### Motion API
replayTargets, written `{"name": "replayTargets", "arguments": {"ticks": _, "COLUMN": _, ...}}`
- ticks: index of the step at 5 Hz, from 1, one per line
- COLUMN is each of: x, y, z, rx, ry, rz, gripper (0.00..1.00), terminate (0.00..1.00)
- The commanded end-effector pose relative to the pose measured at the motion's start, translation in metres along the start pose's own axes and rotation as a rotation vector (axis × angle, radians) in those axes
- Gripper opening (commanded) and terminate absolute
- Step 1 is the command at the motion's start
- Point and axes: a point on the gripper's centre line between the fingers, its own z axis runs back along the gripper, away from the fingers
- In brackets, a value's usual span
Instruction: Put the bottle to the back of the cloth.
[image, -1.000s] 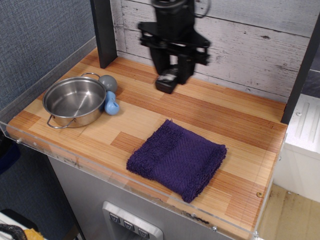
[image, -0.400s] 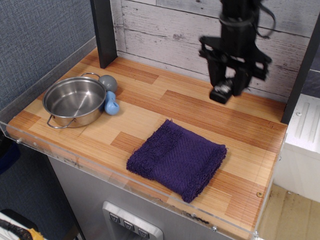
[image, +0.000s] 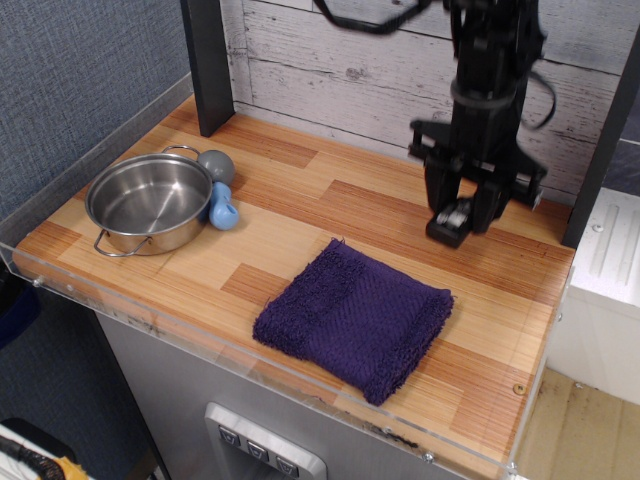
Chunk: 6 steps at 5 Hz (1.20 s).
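Observation:
The dark purple cloth (image: 355, 318) lies folded on the wooden counter, front right of centre. My black gripper (image: 458, 215) hangs behind the cloth near the back right and is shut on the small black bottle (image: 453, 222), whose pale label shows between the fingers. The bottle is low over the wood, just behind the cloth's far edge; I cannot tell if it touches the counter.
A steel pot (image: 149, 203) stands at the left with a light blue and grey rounded toy (image: 221, 190) beside it. A dark post (image: 207, 65) stands at the back left. A clear raised rim (image: 200, 335) runs along the counter's front edge. A white plank wall backs it.
My gripper has carried the bottle from the back centre over to the right, then down and a little forward, to just behind the cloth.

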Motion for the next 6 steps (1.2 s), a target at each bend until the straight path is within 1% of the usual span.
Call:
{"name": "replayTargets", "arguments": {"ticks": 1, "x": 0.011, "y": -0.011, "z": -0.006, "rx": 0.003, "ry": -0.051, "rz": -0.043, "gripper": 0.0, "terminate": 0.0}}
{"name": "replayTargets", "arguments": {"ticks": 2, "x": 0.01, "y": -0.011, "z": -0.008, "rx": -0.003, "ry": -0.045, "rz": -0.043, "gripper": 0.0, "terminate": 0.0}}
{"name": "replayTargets", "arguments": {"ticks": 3, "x": 0.004, "y": -0.008, "z": -0.009, "rx": -0.005, "ry": -0.054, "rz": -0.009, "gripper": 1.0, "terminate": 0.0}}
{"name": "replayTargets", "arguments": {"ticks": 4, "x": 0.002, "y": -0.008, "z": -0.005, "rx": -0.012, "ry": -0.043, "rz": 0.003, "gripper": 1.0, "terminate": 0.0}}
{"name": "replayTargets", "arguments": {"ticks": 5, "x": -0.001, "y": -0.005, "z": 0.0, "rx": -0.024, "ry": -0.053, "rz": 0.006, "gripper": 1.0, "terminate": 0.0}}
{"name": "replayTargets", "arguments": {"ticks": 6, "x": -0.001, "y": -0.004, "z": 0.013, "rx": -0.033, "ry": -0.069, "rz": 0.006, "gripper": 1.0, "terminate": 0.0}}
